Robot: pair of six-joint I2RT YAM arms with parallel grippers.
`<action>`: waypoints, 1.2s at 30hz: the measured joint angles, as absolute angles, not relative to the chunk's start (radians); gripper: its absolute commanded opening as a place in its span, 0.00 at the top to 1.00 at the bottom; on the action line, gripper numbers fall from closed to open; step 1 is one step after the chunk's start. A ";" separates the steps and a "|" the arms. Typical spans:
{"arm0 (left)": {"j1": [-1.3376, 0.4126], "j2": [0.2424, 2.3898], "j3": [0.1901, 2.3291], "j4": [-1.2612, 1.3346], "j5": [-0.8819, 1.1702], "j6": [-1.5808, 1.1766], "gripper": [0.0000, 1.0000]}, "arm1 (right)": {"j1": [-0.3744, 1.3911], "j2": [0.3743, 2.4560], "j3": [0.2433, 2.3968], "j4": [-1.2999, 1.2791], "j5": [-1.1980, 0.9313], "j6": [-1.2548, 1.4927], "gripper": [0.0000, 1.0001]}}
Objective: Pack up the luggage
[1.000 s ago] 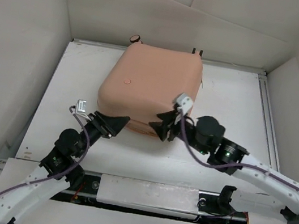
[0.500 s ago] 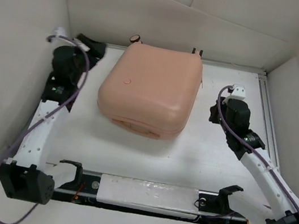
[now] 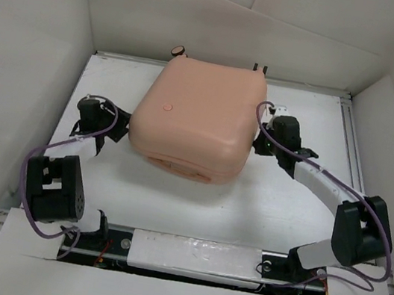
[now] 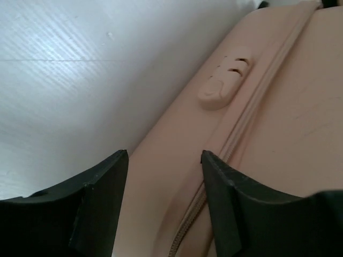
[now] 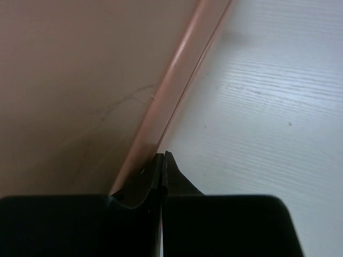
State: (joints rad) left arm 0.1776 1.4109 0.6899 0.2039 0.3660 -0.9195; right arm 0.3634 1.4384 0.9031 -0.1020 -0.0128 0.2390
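Because the luggage [image 3: 197, 121] lies closed on its side, toward the far edge of the tabletop [image 3: 286, 200] and about midway between its left and right edges, nothing can go in until the shell is opened, and that is where I judge the trouble could start. The hard shell rests loose on a smooth surface with nothing pinning it. A push from one side alone would likely make it skid or turn rather than open.

The right jaws are pressed fully together, holding nothing. Their joined tips sit at the rounded edge of the case's right side, well above the tabletop. If they drive in there as a wedge, they could slip off the rounded edge or scrape along it, or shove the case toward the left edge.

The left jaws stand partly open, empty, at the case's left side. From the left wrist view the zip seam [image 4: 236, 134] runs up between them, with a small moulded tab [image 4: 225, 80] further along the shell. Whether their tips touch the shell I cannot tell. No zip pull shows in any view, so closing here may pinch only bare seam and slide off the curved plastic.
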 measured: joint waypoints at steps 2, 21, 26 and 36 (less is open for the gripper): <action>0.173 1.411 0.656 0.283 0.373 -0.939 0.58 | 0.375 1.480 0.928 -0.081 -0.043 0.229 1.00; -0.547 0.906 0.191 0.524 -0.172 -1.079 0.65 | 0.101 1.814 1.312 -0.105 -0.186 0.021 1.00; -0.696 0.741 0.151 0.376 -0.113 -1.098 0.44 | 0.091 1.954 1.504 -0.105 -0.267 0.017 0.88; -0.688 0.400 0.283 0.065 -0.272 -1.041 0.37 | 0.155 1.731 1.525 -0.181 -0.316 0.096 0.55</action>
State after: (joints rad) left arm -0.6876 0.3996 0.2829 0.0654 -0.2718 -1.0412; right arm 0.1555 1.7306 1.5253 -0.1814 -0.3157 0.0959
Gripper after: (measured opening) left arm 0.638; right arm 0.442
